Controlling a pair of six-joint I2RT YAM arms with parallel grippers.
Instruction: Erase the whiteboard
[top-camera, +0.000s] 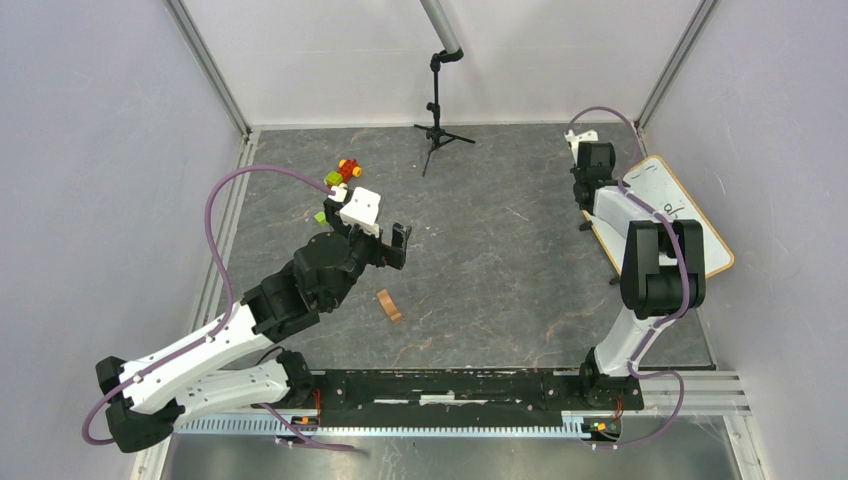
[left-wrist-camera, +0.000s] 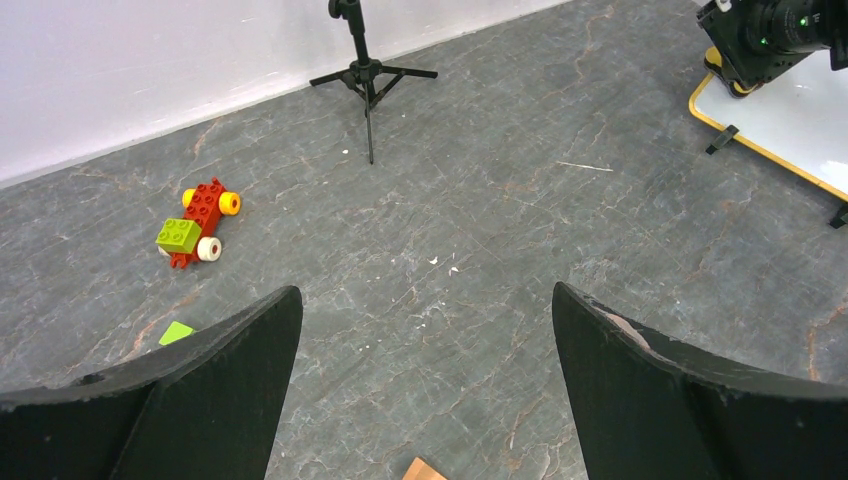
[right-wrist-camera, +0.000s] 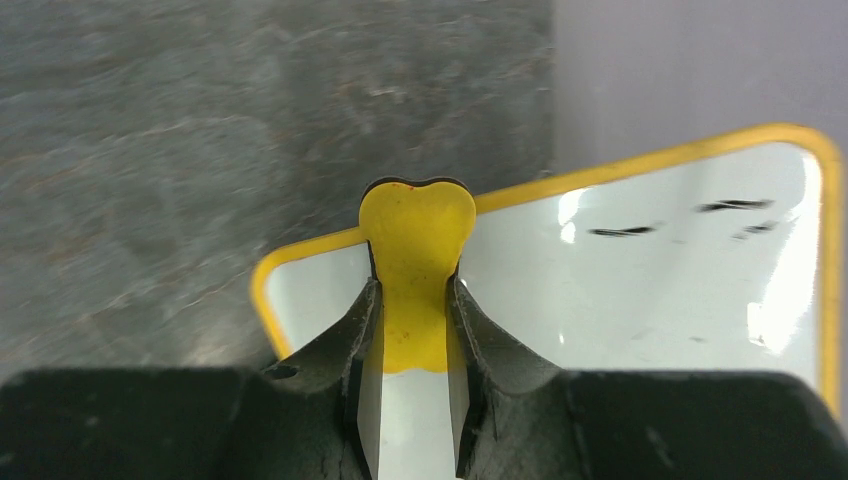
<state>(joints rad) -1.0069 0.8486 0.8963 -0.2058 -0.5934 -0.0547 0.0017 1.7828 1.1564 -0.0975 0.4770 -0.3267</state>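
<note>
Yellow-rimmed whiteboard (right-wrist-camera: 650, 300), dark-streaked, glossy

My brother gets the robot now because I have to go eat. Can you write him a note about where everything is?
Left end effector: open, empty, above the table.
Right end effector: shut on the yellow eraser, at the whiteboard frame's edge.
Whiteboard: far right side of the table.
Done: eraser is in the grip.
Left: dark marks show on the board; wipe them off.
</note>
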